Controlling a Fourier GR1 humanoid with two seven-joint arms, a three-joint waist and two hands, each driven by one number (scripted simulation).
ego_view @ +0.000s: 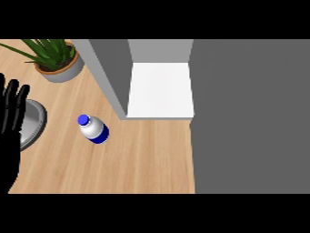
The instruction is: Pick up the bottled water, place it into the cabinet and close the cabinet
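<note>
Left hand stands at the left edge of the head view, black, its fingers straight and pointing up, open and holding nothing. It rests there well apart from the bottle. No right hand shows anywhere in the view.

The table is pale wood with a fine grain running across it, and it fills the left and middle of what can be seen. On it stands the bottled water, a small clear bottle with a blue cap and a blue band round its lower part, seen from above and leaning a little toward the upper left as the view has it. It is out on bare wood, just in front of the cabinet's left corner and not touching it.

The cabinet is grey, its left wall rising from the table. It is open, and its white inner floor shows bright between the grey sides. To the right, a broad flat grey panel covers the whole right part of the view.

At the upper left sits a potted plant, long green leaves in a round grey pot with a tan rim. Partly behind the hand lies a round grey metal dish, its rim curving out past the fingers.
</note>
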